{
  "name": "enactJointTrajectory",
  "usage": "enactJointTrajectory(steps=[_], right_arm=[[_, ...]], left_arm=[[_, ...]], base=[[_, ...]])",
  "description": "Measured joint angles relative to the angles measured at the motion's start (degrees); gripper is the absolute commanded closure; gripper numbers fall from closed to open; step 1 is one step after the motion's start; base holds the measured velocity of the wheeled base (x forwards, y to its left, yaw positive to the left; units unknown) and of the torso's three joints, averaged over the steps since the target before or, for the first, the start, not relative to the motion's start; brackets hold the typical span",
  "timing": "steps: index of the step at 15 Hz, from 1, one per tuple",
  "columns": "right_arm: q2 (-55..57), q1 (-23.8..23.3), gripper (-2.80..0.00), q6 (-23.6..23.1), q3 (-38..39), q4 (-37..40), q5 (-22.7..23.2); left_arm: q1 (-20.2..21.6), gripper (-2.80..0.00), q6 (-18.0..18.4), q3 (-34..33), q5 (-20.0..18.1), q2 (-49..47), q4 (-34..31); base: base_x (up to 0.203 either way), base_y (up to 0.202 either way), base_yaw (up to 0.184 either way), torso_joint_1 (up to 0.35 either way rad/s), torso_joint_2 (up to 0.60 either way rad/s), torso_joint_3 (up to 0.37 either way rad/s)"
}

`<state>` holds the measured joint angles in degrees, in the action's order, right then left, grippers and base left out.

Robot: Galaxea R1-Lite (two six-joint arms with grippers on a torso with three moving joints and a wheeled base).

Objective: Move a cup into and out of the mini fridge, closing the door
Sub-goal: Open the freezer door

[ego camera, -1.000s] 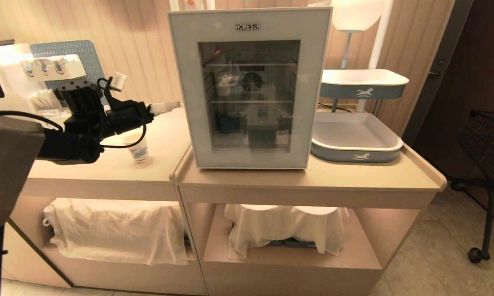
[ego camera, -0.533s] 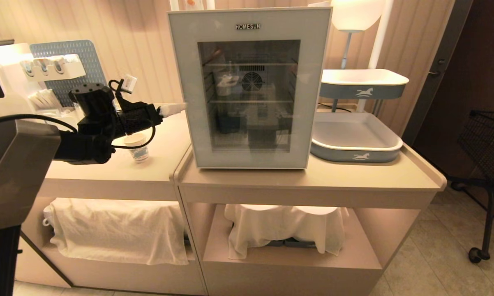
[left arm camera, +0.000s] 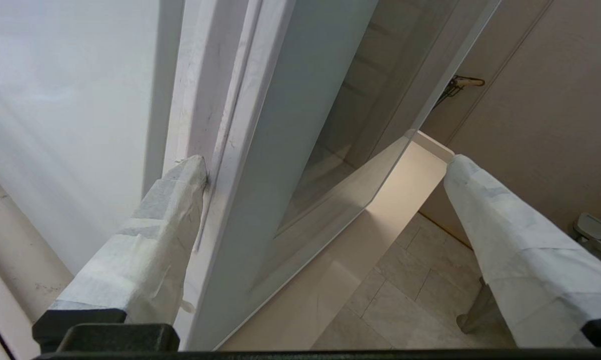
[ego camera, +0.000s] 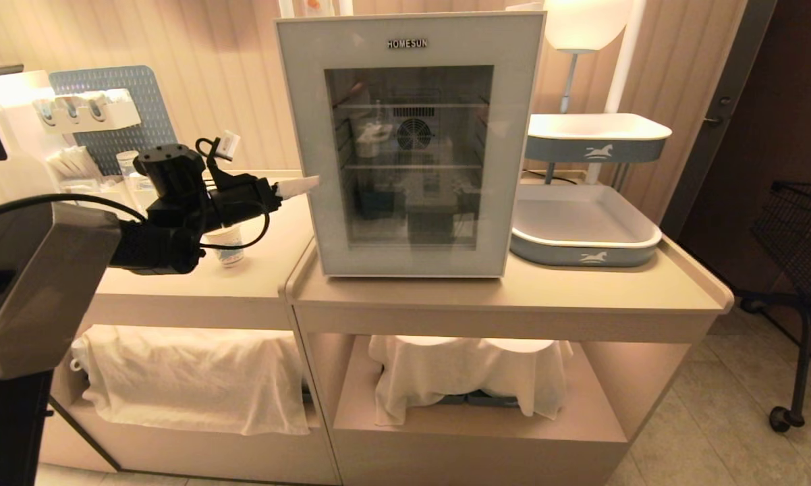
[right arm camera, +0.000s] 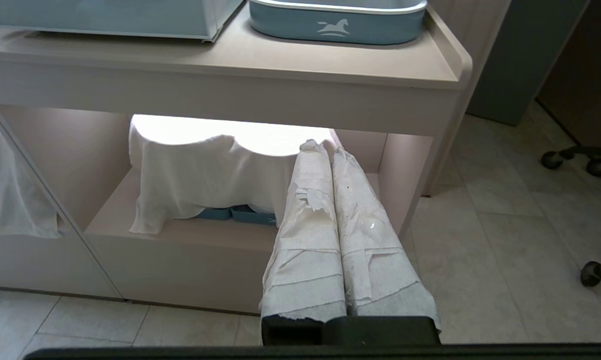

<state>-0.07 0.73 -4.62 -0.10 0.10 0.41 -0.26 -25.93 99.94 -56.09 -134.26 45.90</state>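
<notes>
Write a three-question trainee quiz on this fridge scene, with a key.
1. True or false: the wide grey-white framed glass door of the white box-shaped mini fridge is closed.
2. Where is the small white paper cup with the blue print? A) on a fridge shelf B) on the beige counter, behind the left arm C) in the blue tray
3. Fill in: the left gripper is ____, one taped finger at the door's side edge.

Key:
1. True.
2. B.
3. Open. The right gripper, parked low before the lower shelf, is shut.
</notes>
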Motion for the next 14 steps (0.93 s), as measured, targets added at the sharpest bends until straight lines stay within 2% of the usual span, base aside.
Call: enactJointTrajectory(steps=[3,6,14], right_arm=[[0.0,0.0,0.00,0.0,0.0,0.0,0.0],[0.0,0.0,0.00,0.0,0.0,0.0,0.0],[0.0,0.0,0.00,0.0,0.0,0.0,0.0]], left_arm=[[-0.6,-2.80,0.1,1.1,0.0,-0.6,0.9],[-0.8,-2.80,2.3,2.1,-0.1,-1.4,1.1],[-1.5,-2.80,2.4,0.9,0.4,-1.8,1.1]], base=[[0.000,0.000,0.000,0.000,0.00,0.000],[0.000,0.000,0.000,0.000,0.00,0.000],[0.000,0.000,0.000,0.000,0.00,0.000]])
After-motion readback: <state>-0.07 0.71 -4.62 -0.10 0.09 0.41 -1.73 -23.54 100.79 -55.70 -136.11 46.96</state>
